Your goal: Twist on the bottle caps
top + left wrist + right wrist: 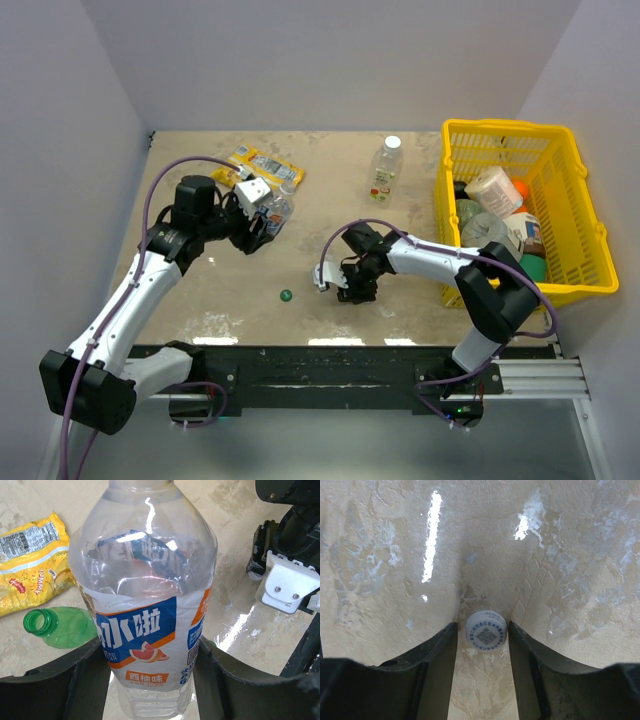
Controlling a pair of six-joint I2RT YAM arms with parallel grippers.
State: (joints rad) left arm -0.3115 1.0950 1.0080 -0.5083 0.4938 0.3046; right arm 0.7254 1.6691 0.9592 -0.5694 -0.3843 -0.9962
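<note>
The left arm (pixel 130 295) is stretching forward, and the left gripper (pixel 152 667) is clamping a clear bottle (pixel 150 580) between its fingers. The right arm (pixel 435 257) is bending leftward, and the right gripper (pixel 482 632) is pointing down, its fingers narrowly straddling a white cap (pixel 486 630).

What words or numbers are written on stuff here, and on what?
"水啦": blue label of the clear bottle.
"西柚味": same label, lower down.
Print on the yellow snack packet: too blurred.
Lettering on the white cap, by a square code: too tiny.
Labels on the basket containers and the far bottle: too small.
</note>
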